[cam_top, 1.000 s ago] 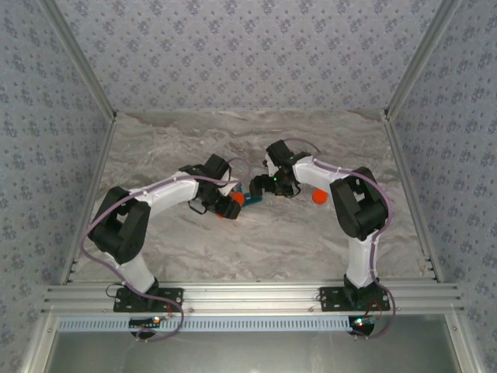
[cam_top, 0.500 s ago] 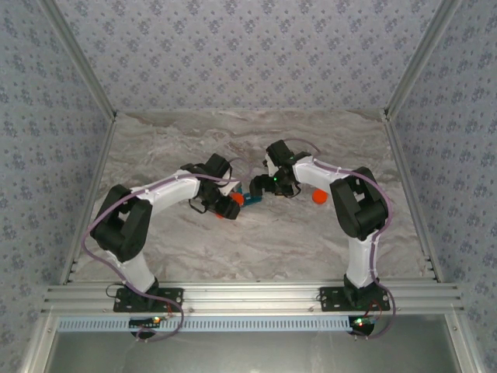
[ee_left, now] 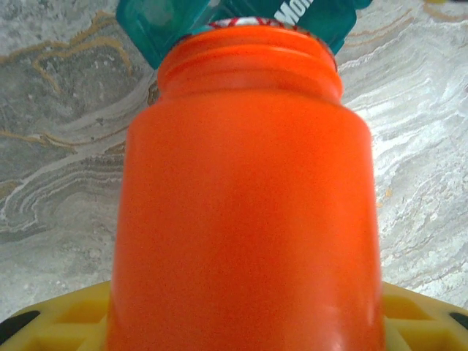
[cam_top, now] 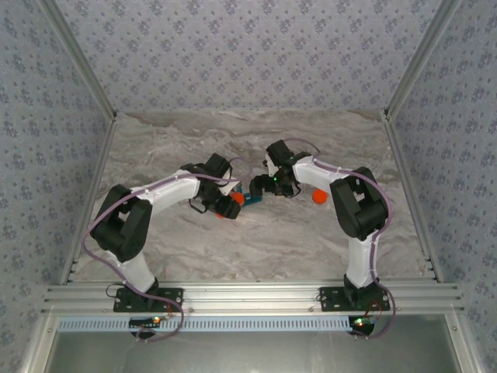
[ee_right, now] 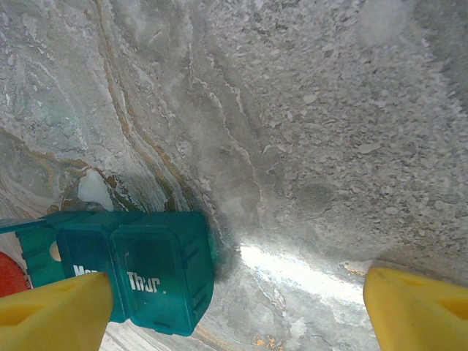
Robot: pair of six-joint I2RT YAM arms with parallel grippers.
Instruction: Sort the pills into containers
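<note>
We judge this to be the pouring step: the left gripper (cam_top: 224,204) has the uncapped orange bottle (ee_left: 245,219) tipped, its mouth right at the teal box (ee_right: 146,274), which lies on the table (ee_right: 329,131) between the two arms. The cap (cam_top: 317,196) sits well apart, to the right. The left jaws are about half spread and clamped on the bottle's body. The right gripper (ee_right: 238,281) hangs over the box with its fingers (ee_right: 51,311) spread wide and holding nothing; one finger overlaps the box's near edge, and we cannot tell whether it touches. Next, we think, the bottle needs a gentle further tilt over one compartment while the box is steadied. Whether any pills lie in the box we cannot tell.
</note>
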